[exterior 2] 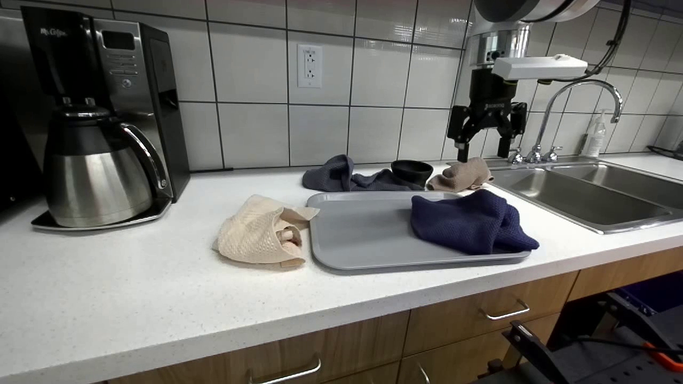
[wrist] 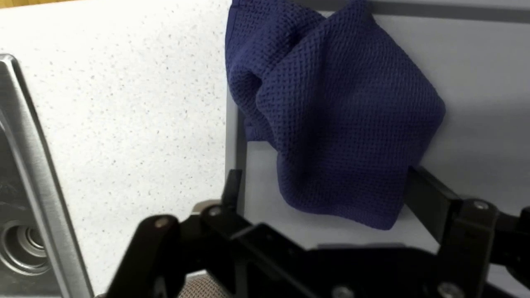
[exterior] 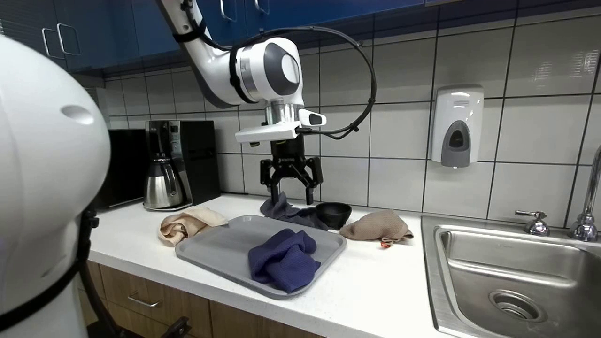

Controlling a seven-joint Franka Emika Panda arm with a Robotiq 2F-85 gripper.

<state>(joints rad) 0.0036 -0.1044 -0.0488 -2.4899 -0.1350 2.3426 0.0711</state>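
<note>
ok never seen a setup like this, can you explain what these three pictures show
This is a robot arm with a two-fingered gripper at its end. Two pictures come from cameras standing outside the arm; the third is from a camera on its wrist, looking down past the gripper.

On the white counter sits a grey tray with a navy cloth on it. Around the tray lie a beige cloth, a brown cloth and a dark grey cloth, with a black bowl beside the last. There is also a coffee maker and a sink.

The gripper holds nothing: its jaws stand open, up above the counter.
</note>
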